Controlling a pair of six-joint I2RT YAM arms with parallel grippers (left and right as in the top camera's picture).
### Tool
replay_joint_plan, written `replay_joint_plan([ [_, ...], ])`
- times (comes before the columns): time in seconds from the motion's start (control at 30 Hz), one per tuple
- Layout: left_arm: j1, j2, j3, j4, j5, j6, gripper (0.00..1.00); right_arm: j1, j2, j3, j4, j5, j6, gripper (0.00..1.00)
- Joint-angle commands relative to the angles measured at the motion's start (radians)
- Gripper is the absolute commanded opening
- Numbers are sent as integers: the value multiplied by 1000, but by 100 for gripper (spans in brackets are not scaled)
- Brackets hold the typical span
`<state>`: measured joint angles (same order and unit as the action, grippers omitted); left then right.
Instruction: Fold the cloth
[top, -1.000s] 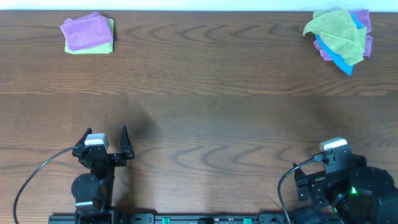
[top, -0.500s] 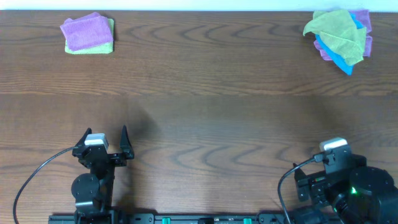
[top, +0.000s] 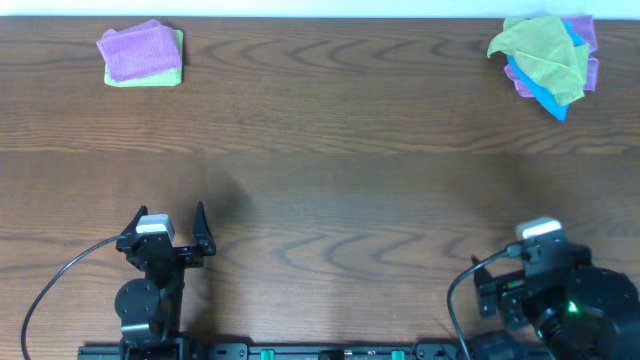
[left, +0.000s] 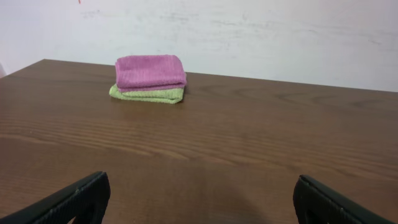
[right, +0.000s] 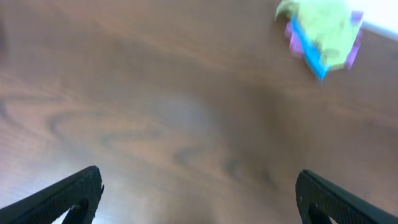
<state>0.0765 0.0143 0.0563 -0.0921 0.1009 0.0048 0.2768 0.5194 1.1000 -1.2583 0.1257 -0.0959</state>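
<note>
A folded lilac-purple cloth (top: 140, 50) lies on a folded yellow-green cloth (top: 150, 78) at the table's far left corner; it also shows in the left wrist view (left: 150, 70). Another lilac-purple cloth (top: 584, 36) lies crumpled in a pile at the far right, mostly under a yellow-green cloth (top: 545, 50) and a bright blue cloth (top: 545, 96). My left gripper (top: 170, 218) is open and empty at the near left edge, fingers wide apart (left: 199, 199). My right gripper (right: 199, 199) is open and empty at the near right; the pile (right: 323, 28) is far ahead of it.
The brown wooden table (top: 330, 180) spans the whole view. A white wall (left: 280, 31) stands behind its far edge. The right arm's body (top: 560, 295) and cables sit at the near right edge.
The right arm has shifted very slightly and its wrist view is blurred. The left arm and the cloths have not moved.
</note>
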Motion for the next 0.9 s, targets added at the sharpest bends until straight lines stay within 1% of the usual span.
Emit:
replay_joint_plan([
  [0.0,-3,-10,-37,-5,-11,18,96,-26,-54,-38,105,-27,-18,99],
  [0.13,-3,-10,-37,-5,-11,18,95,-72,-187,-183,282,-59,-18,99],
  [0.23,-3,-10,-37,-5,-11,18,96,-106,-294,-327,402,-99,-18,99],
  [0.43,-3,-10,-37,-5,-11,18,96,-166,-438,-579,528,-140,-16,99],
  [0.63,-3,-10,-37,-5,-11,18,95,-182,-515,-777,632,-141,-14,99],
  [0.87,-3,-10,-37,-5,-11,18,95,-186,-514,-903,704,-121,-14,99],
])
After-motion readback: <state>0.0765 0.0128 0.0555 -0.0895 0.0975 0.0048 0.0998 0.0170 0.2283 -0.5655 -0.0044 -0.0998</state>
